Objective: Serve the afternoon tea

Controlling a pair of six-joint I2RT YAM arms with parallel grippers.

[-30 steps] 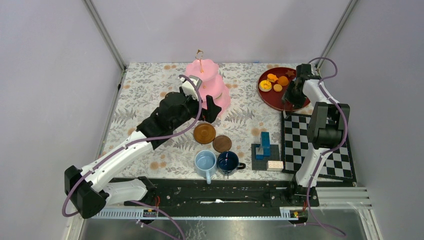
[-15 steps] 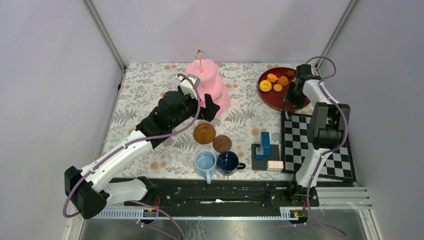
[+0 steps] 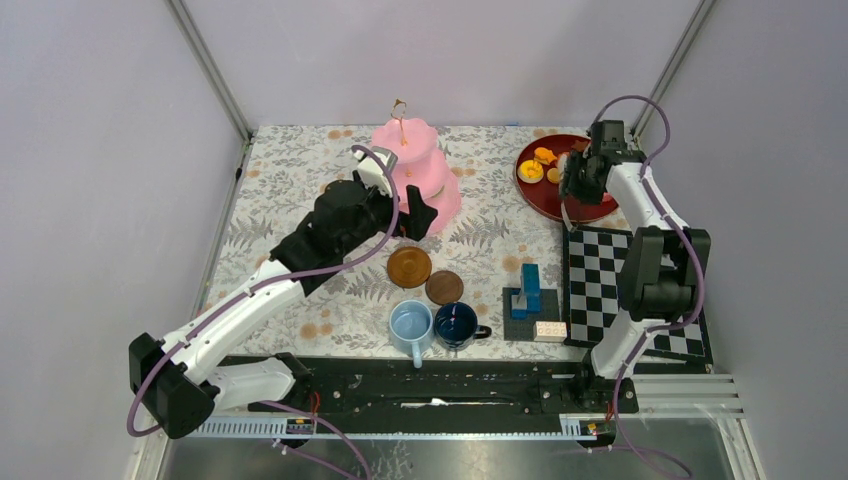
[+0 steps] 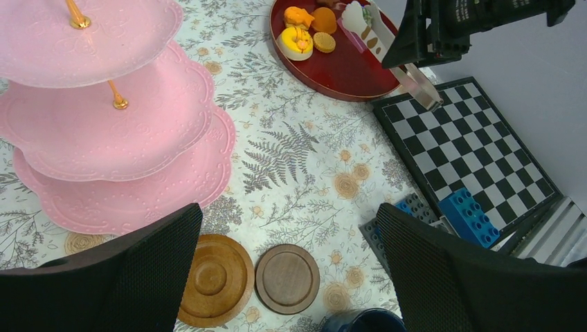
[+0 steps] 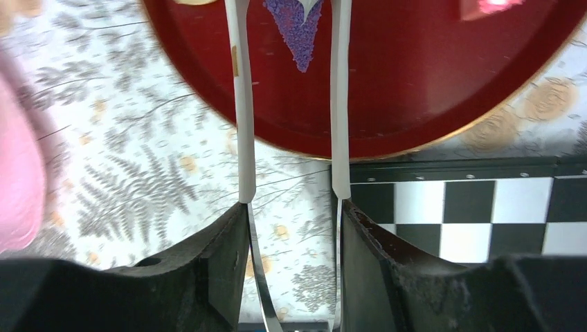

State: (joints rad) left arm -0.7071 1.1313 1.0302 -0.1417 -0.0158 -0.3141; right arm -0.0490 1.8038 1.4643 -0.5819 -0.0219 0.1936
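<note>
The pink three-tier stand (image 3: 415, 170) stands at the back centre; it also shows in the left wrist view (image 4: 104, 131). My left gripper (image 3: 410, 215) is open and empty, held in front of the stand above the two brown saucers (image 4: 214, 280) (image 4: 287, 278). The light-blue mug (image 3: 410, 325) and dark-blue mug (image 3: 456, 324) stand near the front edge. My right gripper (image 3: 578, 178) is shut on white tongs (image 5: 242, 138) over the red tray (image 3: 545, 195). The tong tips pinch a purple-sided pastry (image 5: 299, 28). Other orange and yellow pastries (image 3: 531, 170) lie on the tray.
A blue building-block stack (image 3: 528, 290) on a grey plate stands right of the mugs. A black-and-white chequered board (image 3: 630, 290) lies at the right, just in front of the tray. The cell walls close in at the back, left and right.
My right gripper has risen and shifted slightly back over the tray with the tongs. The left arm has barely moved.
</note>
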